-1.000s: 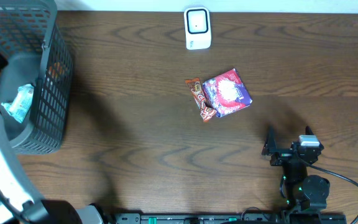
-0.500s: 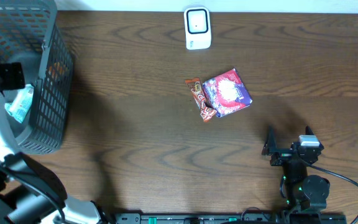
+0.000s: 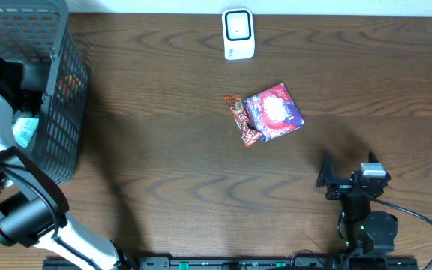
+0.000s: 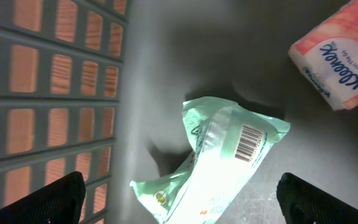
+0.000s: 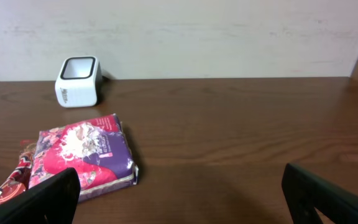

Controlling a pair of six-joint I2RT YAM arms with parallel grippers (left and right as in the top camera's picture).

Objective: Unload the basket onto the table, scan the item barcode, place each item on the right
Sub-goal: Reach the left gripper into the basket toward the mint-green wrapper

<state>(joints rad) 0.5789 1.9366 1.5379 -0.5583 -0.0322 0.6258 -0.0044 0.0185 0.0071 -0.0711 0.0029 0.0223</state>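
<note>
Hands both gape wide and hold nothing. The right hand (image 5: 182,198) sits at the desk's (image 3: 163,165) near edge. Mid-desk lie a purple pouch (image 3: 274,112) and a brown bar (image 3: 243,120), touching. The left hand (image 4: 180,202) hangs inside the basket (image 3: 58,112) at the left end, over a green packet (image 4: 222,155), barcode (image 4: 249,143) up, tissues (image 4: 344,53) just beyond. The white scanner (image 3: 238,34) stands at the far edge.
</note>
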